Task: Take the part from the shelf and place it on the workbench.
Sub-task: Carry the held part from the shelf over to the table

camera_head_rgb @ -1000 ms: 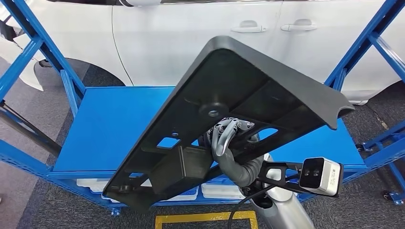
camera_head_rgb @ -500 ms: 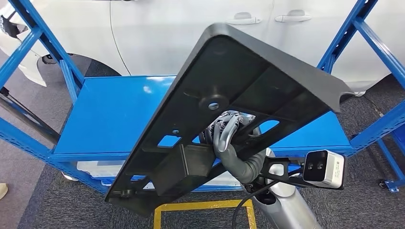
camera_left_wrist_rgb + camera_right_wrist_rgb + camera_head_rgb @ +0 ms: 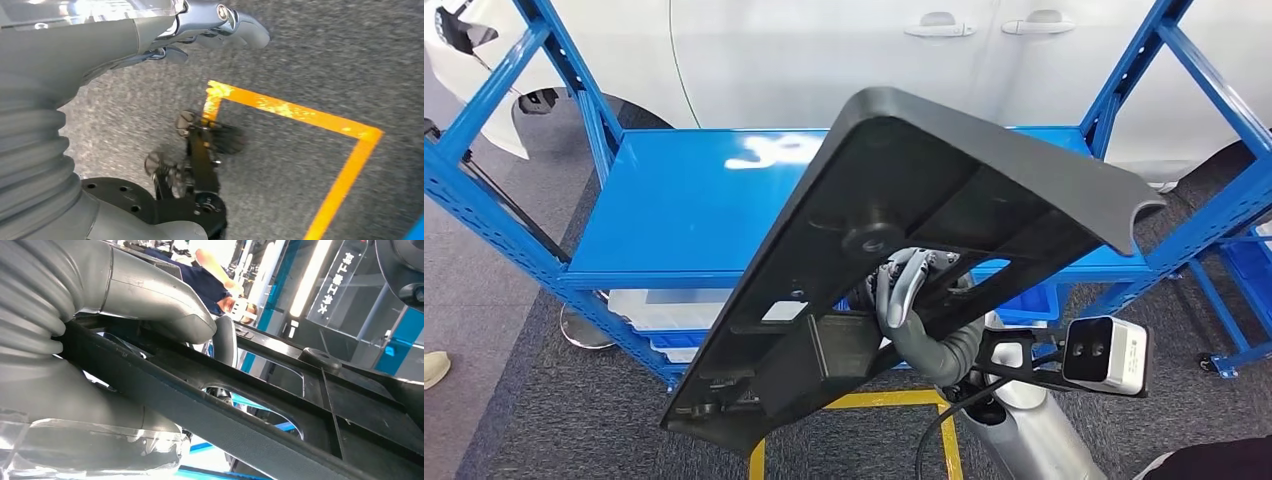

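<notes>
Black part [image 3: 944, 190] held, shelf [image 3: 694, 215] farther away

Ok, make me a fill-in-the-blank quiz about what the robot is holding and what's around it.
1. The right hand grips a large ____ plastic part.
2. The shelf frame is painted ____.
3. Behind the shelf stands a ____ car.
4. The tape on the floor is ____.

Missing words: black; blue; white; yellow
</notes>
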